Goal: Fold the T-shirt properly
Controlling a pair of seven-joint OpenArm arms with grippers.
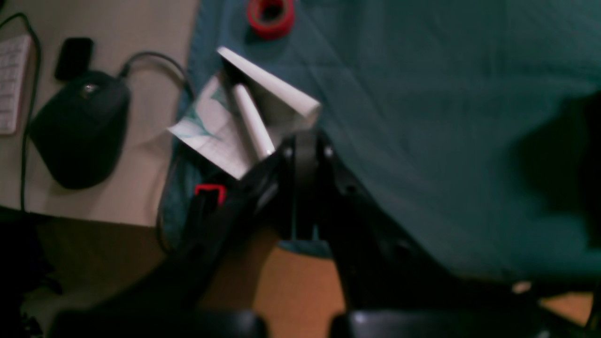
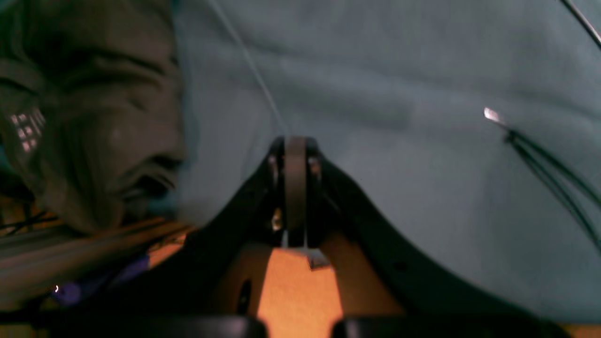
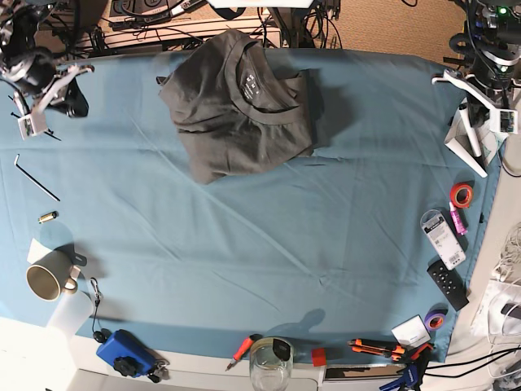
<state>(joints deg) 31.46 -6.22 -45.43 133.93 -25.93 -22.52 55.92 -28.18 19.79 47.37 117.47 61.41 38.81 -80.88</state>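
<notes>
Both grippers move as crumpled shirt waits at far edge

Two arms are moving at the far corners of the blue cloth (image 3: 244, 269) covering the surface, each gripper pressed closed on nothing. The left gripper (image 1: 305, 145) hangs over the cloth's edge beside a red tape roll (image 1: 271, 16) and a white folded card (image 1: 267, 91); the right gripper (image 2: 295, 145) hovers over bare cloth with the shirt (image 2: 94, 126) bunched just to its side. Seen from the base view, the shirt (image 3: 240, 106) lies in a rumpled heap at the middle of the far edge, neck opening up, sleeves tucked out of sight.

Folding cannot sensibly start yet, by my reckoning: the heap wants spreading flat first. Each gripper would do best to open, take a shoulder or hem corner, and draw the fabric toward the open middle. Pinching only the shirt, not the cloth beneath, looks the chief risk.
</notes>
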